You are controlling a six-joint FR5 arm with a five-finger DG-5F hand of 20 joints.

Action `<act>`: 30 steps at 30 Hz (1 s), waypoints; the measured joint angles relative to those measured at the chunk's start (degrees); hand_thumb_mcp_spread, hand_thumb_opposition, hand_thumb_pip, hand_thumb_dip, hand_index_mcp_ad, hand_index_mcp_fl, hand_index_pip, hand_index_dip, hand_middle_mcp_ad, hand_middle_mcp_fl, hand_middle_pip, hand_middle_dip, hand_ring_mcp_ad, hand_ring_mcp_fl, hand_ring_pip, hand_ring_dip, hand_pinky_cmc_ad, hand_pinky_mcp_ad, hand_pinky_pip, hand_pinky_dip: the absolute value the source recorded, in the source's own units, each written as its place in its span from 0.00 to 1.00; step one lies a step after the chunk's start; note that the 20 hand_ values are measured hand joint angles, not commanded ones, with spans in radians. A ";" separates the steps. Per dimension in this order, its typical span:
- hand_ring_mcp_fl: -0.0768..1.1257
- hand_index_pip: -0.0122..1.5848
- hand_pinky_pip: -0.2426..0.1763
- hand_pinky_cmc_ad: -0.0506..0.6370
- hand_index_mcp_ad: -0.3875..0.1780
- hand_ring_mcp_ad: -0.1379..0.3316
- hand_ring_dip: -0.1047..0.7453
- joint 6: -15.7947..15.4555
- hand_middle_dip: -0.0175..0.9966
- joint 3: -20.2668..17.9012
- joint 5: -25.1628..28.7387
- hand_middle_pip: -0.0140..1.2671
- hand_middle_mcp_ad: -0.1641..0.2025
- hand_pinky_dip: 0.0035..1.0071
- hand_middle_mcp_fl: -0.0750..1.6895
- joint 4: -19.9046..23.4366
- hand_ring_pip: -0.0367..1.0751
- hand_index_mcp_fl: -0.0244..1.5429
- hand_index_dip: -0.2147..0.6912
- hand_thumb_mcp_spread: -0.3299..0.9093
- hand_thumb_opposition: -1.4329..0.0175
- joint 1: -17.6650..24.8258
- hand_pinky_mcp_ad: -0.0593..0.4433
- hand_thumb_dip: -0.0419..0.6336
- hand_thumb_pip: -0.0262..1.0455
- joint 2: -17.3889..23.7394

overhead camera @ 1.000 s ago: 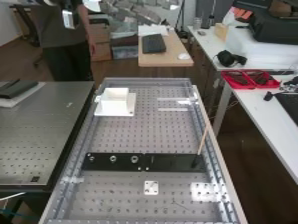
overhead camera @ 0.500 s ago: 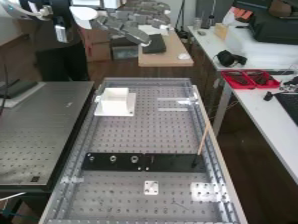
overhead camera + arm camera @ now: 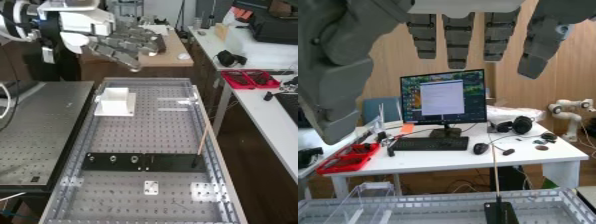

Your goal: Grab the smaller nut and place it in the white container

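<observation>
The hand point(image 3: 125, 46) is high over the far end of the bench in the high view, beyond and above the white container point(image 3: 115, 102); its fingers are straight and hold nothing. In the wrist view the hand point(image 3: 457, 40) hangs with open fingers, the thumb at one side. On the flat black bar stand the smaller nut point(image 3: 91, 158), the larger nut point(image 3: 113, 159) and the bearing point(image 3: 134, 159), each upright at its own spot, well away from the hand.
A thin rod point(image 3: 203, 142) rises from the black bar point(image 3: 174, 162). A small white plate point(image 3: 151, 188) lies nearer on the perforated bench. To the side stands a white table point(image 3: 266, 112) with a red tray point(image 3: 249, 79).
From partly in view, its fingers already showing, the hand has come further in at the top left and then moved lower, nearer the bench's far end. The container and bar parts have not moved.
</observation>
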 joint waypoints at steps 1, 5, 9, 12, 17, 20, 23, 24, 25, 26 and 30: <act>0.06 0.06 0.44 0.65 0.59 0.66 0.23 -0.33 0.24 -0.34 -0.59 0.10 0.64 0.23 0.08 0.30 0.11 0.03 0.45 0.43 0.49 -0.47 0.77 0.18 0.61 0.04; 0.06 0.06 0.43 0.65 0.59 0.66 0.23 -1.51 0.24 -1.53 -2.93 0.11 0.63 0.23 0.07 1.22 0.11 0.04 0.44 0.44 0.48 -2.53 0.77 0.20 0.63 0.04; 0.06 0.06 0.43 0.65 0.58 0.66 0.23 -2.75 0.24 -2.63 -5.32 0.11 0.63 0.23 0.07 1.90 0.11 0.04 0.44 0.44 0.46 -4.97 0.77 0.21 0.63 -0.41; 0.06 0.06 0.43 0.65 0.58 0.66 0.23 -3.18 0.24 -3.39 -7.04 0.11 0.63 0.23 0.07 2.73 0.11 0.04 0.44 0.45 0.46 -6.86 0.77 0.20 0.66 -0.98; 0.06 0.08 0.43 0.65 0.57 0.67 0.23 -4.15 0.24 -4.96 -10.21 0.11 0.63 0.23 0.08 5.32 0.11 0.06 0.44 0.47 0.46 -9.62 0.77 0.23 0.69 -1.87; 0.06 0.15 0.43 0.65 0.56 0.67 0.23 -4.81 0.24 -5.83 -12.44 0.11 0.63 0.23 0.08 7.02 0.11 0.06 0.44 0.48 0.47 -11.28 0.77 0.25 0.70 -2.55; 0.06 0.24 0.44 0.65 0.53 0.67 0.23 -5.32 0.24 -6.56 -14.62 0.10 0.63 0.23 0.08 8.73 0.11 0.06 0.43 0.48 0.45 -12.94 0.77 0.27 0.70 -3.35; 0.06 0.29 0.43 0.65 0.53 0.67 0.23 -5.44 0.24 -6.72 -15.28 0.11 0.64 0.23 0.08 9.16 0.11 0.06 0.42 0.48 0.45 -13.50 0.77 0.27 0.71 -3.70; 0.06 0.32 0.43 0.65 0.52 0.67 0.23 -5.55 0.24 -6.79 -15.67 0.11 0.63 0.23 0.08 9.40 0.11 0.06 0.42 0.49 0.45 -13.86 0.77 0.27 0.73 -3.92; 0.06 0.35 0.43 0.65 0.52 0.67 0.23 -5.80 0.24 -6.90 -16.20 0.11 0.63 0.23 0.08 9.72 0.11 0.06 0.41 0.49 0.46 -14.36 0.77 0.27 0.74 -4.25; 0.06 0.47 0.44 0.65 0.50 0.67 0.23 -7.06 0.24 -7.28 -18.07 0.11 0.64 0.23 0.08 10.79 0.11 0.06 0.37 0.49 0.44 -16.19 0.77 0.28 0.75 -5.49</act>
